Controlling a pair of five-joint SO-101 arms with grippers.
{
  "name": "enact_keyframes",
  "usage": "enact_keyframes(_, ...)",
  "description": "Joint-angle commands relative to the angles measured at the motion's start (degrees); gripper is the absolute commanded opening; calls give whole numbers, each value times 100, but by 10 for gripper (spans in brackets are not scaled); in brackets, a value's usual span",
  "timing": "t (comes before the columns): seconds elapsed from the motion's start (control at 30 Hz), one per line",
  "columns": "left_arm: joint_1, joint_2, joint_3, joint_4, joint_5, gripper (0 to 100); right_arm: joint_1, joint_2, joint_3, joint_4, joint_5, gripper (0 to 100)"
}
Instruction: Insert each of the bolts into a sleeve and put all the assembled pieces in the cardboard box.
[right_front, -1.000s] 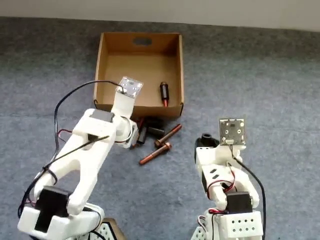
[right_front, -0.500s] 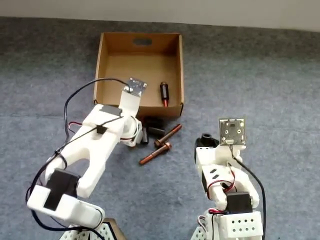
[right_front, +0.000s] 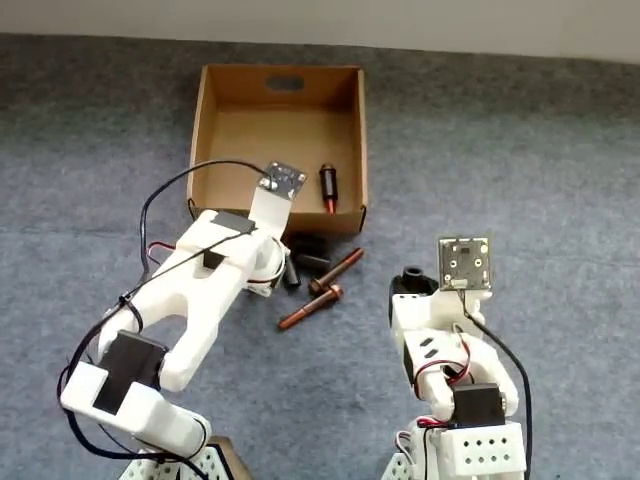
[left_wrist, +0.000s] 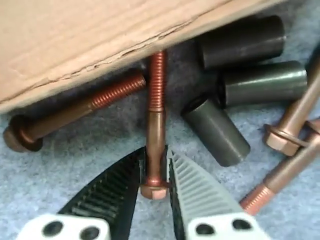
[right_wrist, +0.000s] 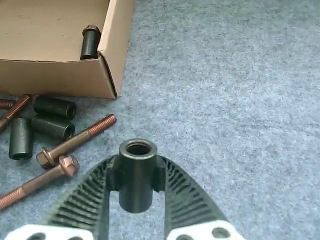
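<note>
Left gripper (left_wrist: 156, 156) pinches a bolt (left_wrist: 155, 120) mid-table beside the cardboard box (left_wrist: 75, 40); right gripper (right_wrist: 136, 167) clamps an upright sleeve (right_wrist: 135, 185). Next, probably: lift, align, insert.

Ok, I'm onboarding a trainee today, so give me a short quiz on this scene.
1. True or false: the right gripper holds a dark metal cylindrical sleeve.
2. What lies between the fingers of the left gripper? A: a copper-coloured metal bolt. B: a sleeve. C: nothing.
3. How many assembled pieces lie in the brown cardboard box?
Key: 1 true; 2 A; 3 one.
</note>
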Motion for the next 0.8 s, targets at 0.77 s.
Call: enact_keyframes(0.77,-813,-3099,2185,1653,-4589,8,-31,-84,110,-127,-26,5)
